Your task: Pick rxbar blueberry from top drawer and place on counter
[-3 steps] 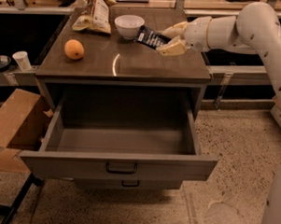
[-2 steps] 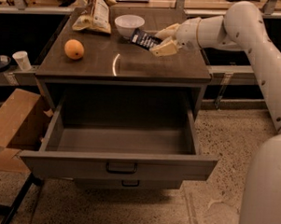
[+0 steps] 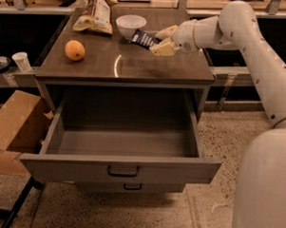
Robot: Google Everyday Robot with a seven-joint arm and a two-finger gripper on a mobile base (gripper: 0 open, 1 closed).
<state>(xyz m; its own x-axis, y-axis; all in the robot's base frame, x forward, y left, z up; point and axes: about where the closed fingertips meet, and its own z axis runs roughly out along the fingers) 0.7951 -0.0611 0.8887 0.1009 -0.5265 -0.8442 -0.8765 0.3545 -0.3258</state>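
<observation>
now | gripper (image 3: pixel 160 39) releasing rxbar blueberry (image 3: pixel 142 38), its end hidden | over counter (image 3: pixel 135 63)

The counter (image 3: pixel 150 66) is smooth and glossy, catching a curved streak of light. Over its far right side the gripper (image 3: pixel 156 42), of smooth cream plastic, releases the rxbar blueberry (image 3: pixel 143 38) in its shiny dark wrapper. The top drawer (image 3: pixel 83 165) looks like matt grey metal.
</observation>
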